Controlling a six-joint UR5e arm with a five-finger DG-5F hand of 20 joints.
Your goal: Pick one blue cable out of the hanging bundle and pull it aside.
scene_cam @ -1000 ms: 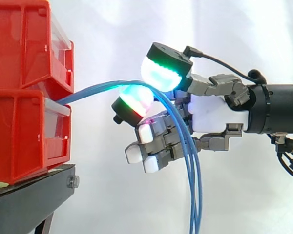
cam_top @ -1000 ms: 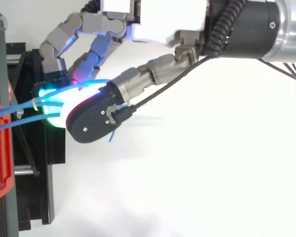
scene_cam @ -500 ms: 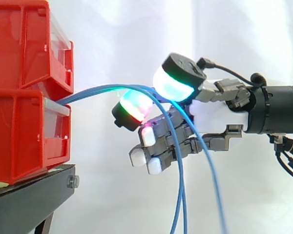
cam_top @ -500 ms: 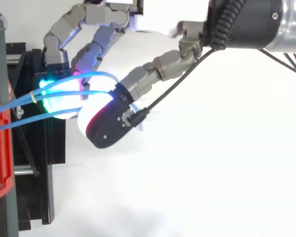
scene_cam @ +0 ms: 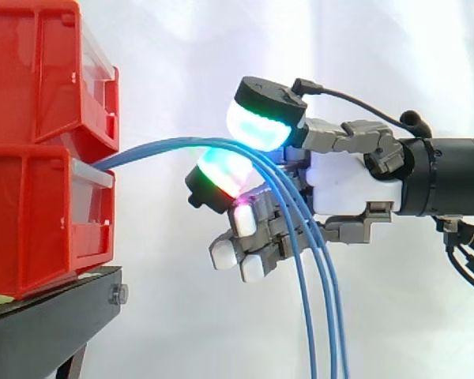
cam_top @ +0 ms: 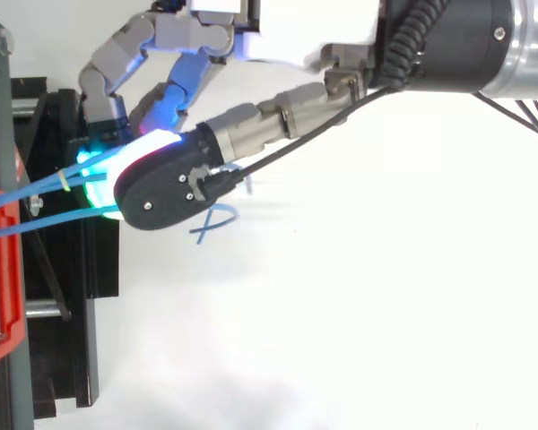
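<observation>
A: Cables [scene_cam: 146, 148]?
B: Out of bins [scene_cam: 39, 150], arcing right through hand [scene_cam: 347, 185], then hanging straight down.
A: Fingers [scene_cam: 261, 118]?
B: Curled, two glowing pads clamped on cables.

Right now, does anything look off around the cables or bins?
Nothing damaged or spilled. Only oddity: all three blue cables run past the robot hand together and hang side by side below it, none set apart. The red bins sit stacked on the black stand.
</observation>
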